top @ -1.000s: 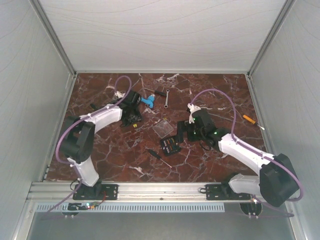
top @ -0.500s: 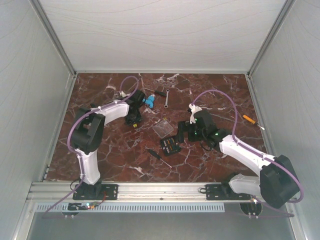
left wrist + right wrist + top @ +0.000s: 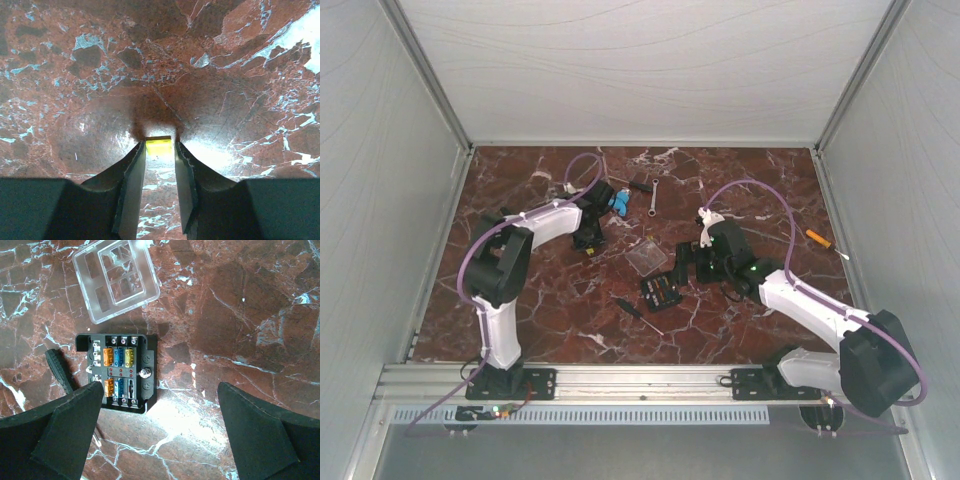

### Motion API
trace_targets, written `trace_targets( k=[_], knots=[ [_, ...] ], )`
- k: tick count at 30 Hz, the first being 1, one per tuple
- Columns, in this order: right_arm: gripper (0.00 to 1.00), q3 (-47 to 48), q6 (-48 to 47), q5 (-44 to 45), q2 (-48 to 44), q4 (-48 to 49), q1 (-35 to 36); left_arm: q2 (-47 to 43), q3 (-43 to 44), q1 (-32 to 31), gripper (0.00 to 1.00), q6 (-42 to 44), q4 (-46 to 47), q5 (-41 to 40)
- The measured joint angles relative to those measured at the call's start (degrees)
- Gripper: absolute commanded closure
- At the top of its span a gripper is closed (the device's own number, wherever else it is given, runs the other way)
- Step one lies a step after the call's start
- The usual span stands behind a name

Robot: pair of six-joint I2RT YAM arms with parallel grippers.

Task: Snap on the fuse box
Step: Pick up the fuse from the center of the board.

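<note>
The fuse box lies flat and uncovered on the red marble table, near the middle of the tabletop, and we see its rows of orange, blue and yellow fuses. Its clear lid rests just beyond it on the far side, tilted a little askew and not touching the box. A black-handled screwdriver lies just left of the box.

The right gripper hangs above the box with its fingers spread wide; one fingertip is by the box's far right corner and the other is well off to the right.

In the overhead view we find the left gripper farther back and to the left, well apart from the box. Its fingers are closing around a small yellow piece on the bare marble. A blue part and a wrench lie beyond it.
</note>
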Motion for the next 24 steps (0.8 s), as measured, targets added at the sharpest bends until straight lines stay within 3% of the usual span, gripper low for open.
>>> trace_targets(
  k=[7,14,24],
  knots=[
    [0.03,-0.02,0.0,-0.13,0.0,0.0,0.0,-0.02,0.0,0.11,0.78,0.81,0.09,0.42],
    [0.04,-0.02,-0.02,-1.05,0.0,0.0,0.0,-1.99,-2.51,0.15,0.79,1.81,2.34,2.4],
    [0.08,1.11,0.09,-6.75,0.42,0.0,0.0,-16.13,-13.66,-2.95,0.78,2.95,8.96,5.25]
  ],
)
